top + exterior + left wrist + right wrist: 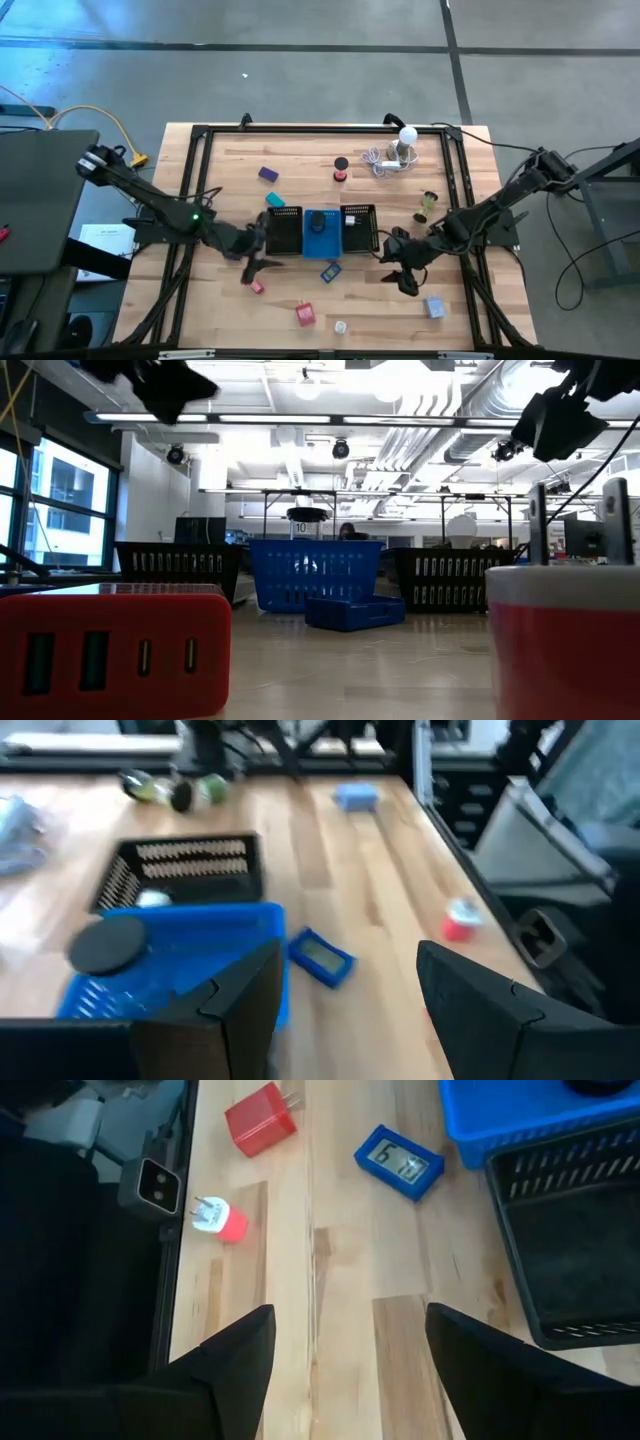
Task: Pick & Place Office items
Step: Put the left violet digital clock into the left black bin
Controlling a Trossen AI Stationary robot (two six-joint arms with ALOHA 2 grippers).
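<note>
Left gripper (262, 268): seen at 7 o'clock of the blue tray (322, 245), over bare wood; fingers (245, 995) spread apart, nothing between them.
Right gripper (400, 280): seen at 5 o'clock of the right black tray (359, 212); fingers (235, 1355) released, only bare table (340, 1340) framed between them.
Trays: three in a row at table centre, black, blue, black (284, 214).
Black disc (106, 943): top of a tall item standing in the blue tray.
Blue clock (398, 1161): flat on the wood at 6 o'clock of the blue tray, just beside it; digits facing up.
Red block (260, 1118): at 7 o'clock of the clock, near the front edge; prongs on one side.
Small red-white plug (220, 1219): near the red block, apart from it.
Purple block (268, 174): at 11 o'clock of the trays.
Red spool (341, 169): at 12 o'clock of the trays.
Grey-blue block (434, 307): at 5 o'clock of the right gripper.
White bulb (405, 140): at the far edge, cable coiled beside it.
</note>
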